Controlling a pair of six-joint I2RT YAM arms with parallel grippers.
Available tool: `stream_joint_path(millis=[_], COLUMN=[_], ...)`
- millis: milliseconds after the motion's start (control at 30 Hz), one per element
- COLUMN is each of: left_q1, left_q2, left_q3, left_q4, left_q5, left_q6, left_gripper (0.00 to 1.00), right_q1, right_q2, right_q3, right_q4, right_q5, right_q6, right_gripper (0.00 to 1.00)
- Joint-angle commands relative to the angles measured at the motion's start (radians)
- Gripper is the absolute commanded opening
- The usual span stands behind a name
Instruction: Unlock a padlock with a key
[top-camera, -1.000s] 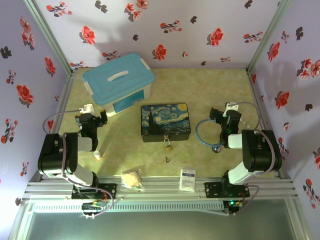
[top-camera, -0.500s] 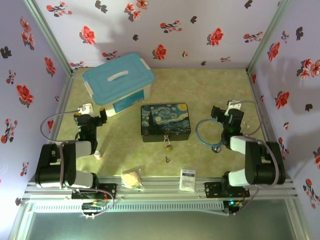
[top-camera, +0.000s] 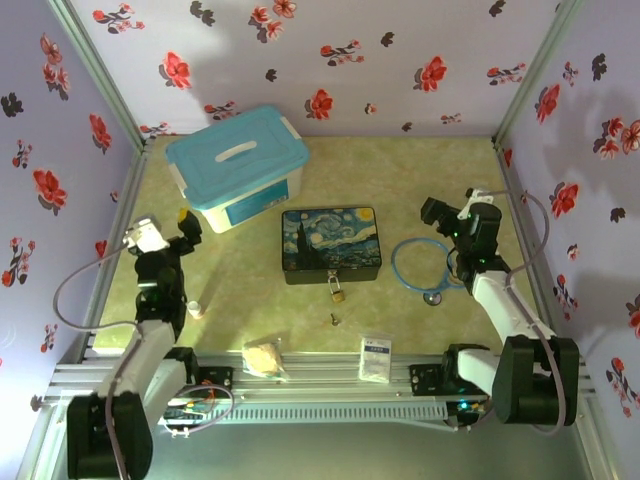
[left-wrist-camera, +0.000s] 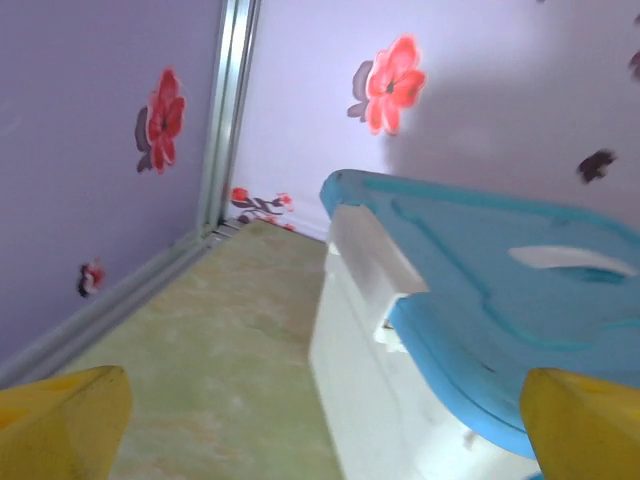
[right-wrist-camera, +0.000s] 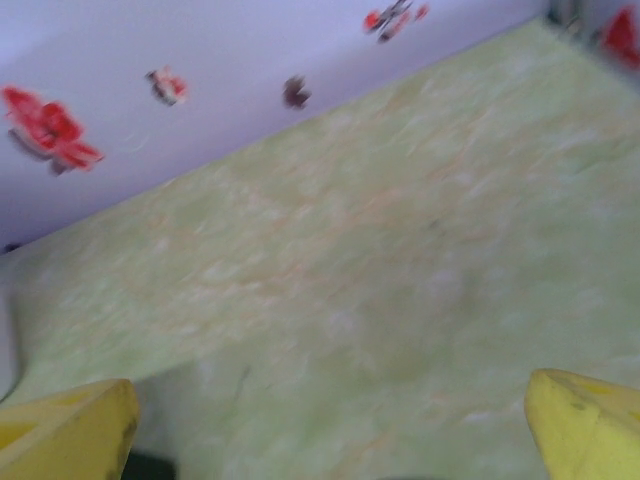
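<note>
Open wide, the left gripper (top-camera: 186, 222) holds nothing. Its yellow fingertips (left-wrist-camera: 60, 425) sit far apart at the bottom corners of the left wrist view. It hangs over the left side of the table (top-camera: 420, 170), just in front of a white box with a blue lid (top-camera: 238, 165). The wrist view looks at the near corner of that box.

The right gripper (top-camera: 438, 216) is open wide too, with nothing in it. It hangs over the right side of the table, by the far edge of a blue ring (top-camera: 421, 266) that lies flat there. Its wrist view shows bare green table and the purple wall with red flowers.

The padlock (top-camera: 338, 292) lies near the middle of the table, a bit closer to the near edge. It touches the front of a dark painted tin box (top-camera: 331, 240). It is too small to tell if its loop is shut.

The key (top-camera: 334, 319) lies flat on the table just in front of the padlock, apart from it and closer to the near edge. Both grippers are well away from the padlock and the key, one on each side.

A tan lump (top-camera: 264, 357) and a white packet (top-camera: 375, 357) lie along the near edge.
</note>
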Motion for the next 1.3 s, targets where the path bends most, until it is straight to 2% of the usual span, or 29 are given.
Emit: stream_joint_path(millis=[0,133,167,267,367,467,567,733,800,933,1100,1267], left_q1=[0.0,-0.007,-0.018,-0.078,-0.172,-0.309,-0.471,-0.721,-0.788,-0.852,-0.941,-0.972], left_q2=[-0.102,-0.191,-0.208,-0.257,-0.249,-0.187,-0.105,0.058,0.097,0.142,0.205,0.218], left_q3=[-0.03,0.017,0.037,0.108,0.166,0.202,0.252,0.322,0.333,0.312,0.34,0.278], left_q4=[-0.116,-0.27,-0.334,-0.546,-0.649,-0.696,-0.777,-0.725,-0.688,-0.614,-0.666,-0.612], left_q5=[0.115,0.341,0.36,0.362,0.352,0.327,0.226,0.136,0.103,0.096,0.057,0.056], left_q6=[-0.22,-0.312,-0.331,-0.314,-0.328,-0.336,-0.379,-0.413,-0.43,-0.515,-0.532,-0.581], left_gripper=[1.0,1.0,1.0,1.0,1.0,1.0,1.0,1.0,1.0,1.0,1.0,1.0], right_q1=[0.011,0.09,0.122,0.2,0.302,0.443,0.556,0.723,0.78,0.897,1.02,1.124], right_q2=[-0.017,-0.039,-0.049,-0.08,-0.119,-0.143,-0.147,-0.132,-0.121,-0.093,-0.026,0.096], right_q3=[0.05,0.061,0.067,0.067,0.039,0.05,0.064,0.068,0.065,0.028,-0.002,0.009], right_q4=[-0.104,-0.22,-0.262,-0.331,-0.325,-0.391,-0.47,-0.554,-0.569,-0.546,-0.489,-0.411], right_q5=[-0.185,-0.173,-0.157,-0.109,-0.108,-0.003,0.041,0.099,0.125,0.17,0.23,0.26], right_q6=[0.089,0.077,0.058,0.055,0.068,0.052,0.034,0.029,0.054,0.144,0.232,0.273], right_gripper=[0.99,0.99,0.99,0.98,0.96,0.95,0.93,0.88,0.83,0.75,0.7,0.65])
